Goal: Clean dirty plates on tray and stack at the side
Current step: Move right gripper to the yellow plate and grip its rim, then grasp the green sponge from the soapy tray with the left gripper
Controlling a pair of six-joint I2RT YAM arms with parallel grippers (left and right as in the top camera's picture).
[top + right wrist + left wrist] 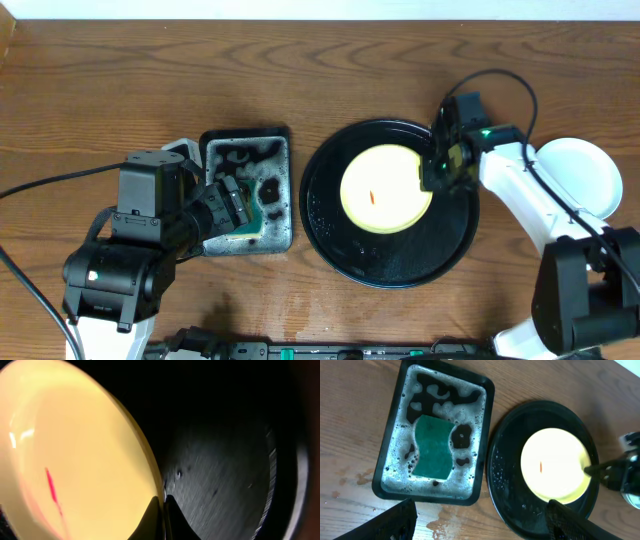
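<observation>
**Right gripper (436, 170) pinches the yellow plate (385, 188) at its rim on the round tray (395, 262)**

The claw's fingers are closed on the right-hand rim of the one yellow plate, which sits mid-tray and lies from the claw toward the left arm; being round, it has no long axis. The left gripper (238, 205), spread wide and empty, hangs well apart over the single green sponge (435, 447) in its soapy tray (426, 496). One red smear (51, 489) shows. A pale dish (585, 170) sits off to the right; one or a stack, unclear.
</observation>
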